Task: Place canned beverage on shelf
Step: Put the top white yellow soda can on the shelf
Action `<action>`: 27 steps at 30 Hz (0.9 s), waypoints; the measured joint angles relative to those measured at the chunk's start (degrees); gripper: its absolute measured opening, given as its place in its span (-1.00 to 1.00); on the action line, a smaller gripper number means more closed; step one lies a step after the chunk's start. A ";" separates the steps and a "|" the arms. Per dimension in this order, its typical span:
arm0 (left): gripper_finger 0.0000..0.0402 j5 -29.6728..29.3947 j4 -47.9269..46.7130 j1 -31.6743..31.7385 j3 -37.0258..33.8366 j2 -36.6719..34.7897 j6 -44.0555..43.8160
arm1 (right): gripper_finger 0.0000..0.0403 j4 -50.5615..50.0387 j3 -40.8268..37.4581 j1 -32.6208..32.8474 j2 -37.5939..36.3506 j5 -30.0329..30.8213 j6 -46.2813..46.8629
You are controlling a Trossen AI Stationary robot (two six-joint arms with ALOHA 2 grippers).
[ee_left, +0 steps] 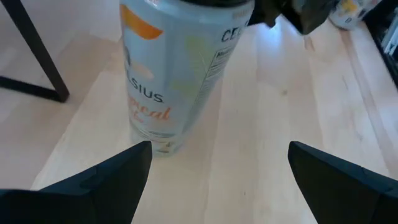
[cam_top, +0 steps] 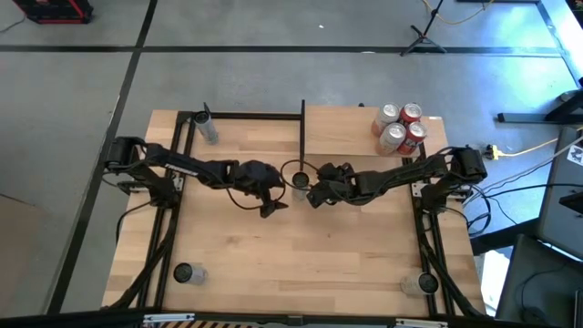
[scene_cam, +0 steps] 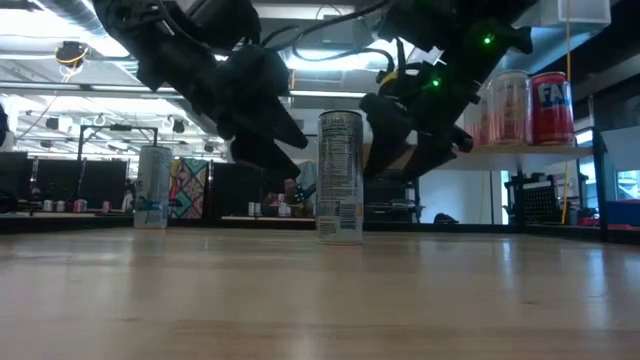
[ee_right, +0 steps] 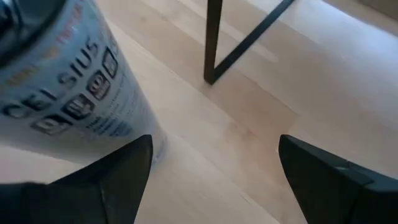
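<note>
A tall white Celsius can [cam_top: 299, 179] stands upright on its base at the middle of the plank tabletop, also seen in the low view [scene_cam: 340, 175]. My left gripper [cam_top: 273, 205] is open just near-left of it, slanting down; the can [ee_left: 174, 74] stands beyond its fingertips, off to one side. My right gripper [cam_top: 314, 193] is open just right of the can, also slanting down, with the can [ee_right: 62, 81] beside one finger. Neither touches it. The shelf [cam_top: 346, 128] is the pale board at the far right.
Several red and silver cans [cam_top: 401, 128] stand on the shelf's right end. A black shelf post [cam_top: 302, 137] rises just behind the middle can. Single cans stand at the far left [cam_top: 208, 128], near left [cam_top: 187, 273] and near right [cam_top: 424, 284].
</note>
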 joint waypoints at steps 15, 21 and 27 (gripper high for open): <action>0.86 -0.07 1.34 2.25 0.02 0.57 3.38 | 0.66 6.44 0.00 0.07 0.00 1.26 -1.31; 0.86 -1.57 1.51 4.44 0.02 0.55 0.13 | 0.66 7.36 0.00 0.09 0.00 -0.19 -1.49; 0.86 -1.23 0.18 5.46 0.02 -0.25 -0.11 | 0.66 7.49 0.00 0.36 -0.06 -4.24 -1.77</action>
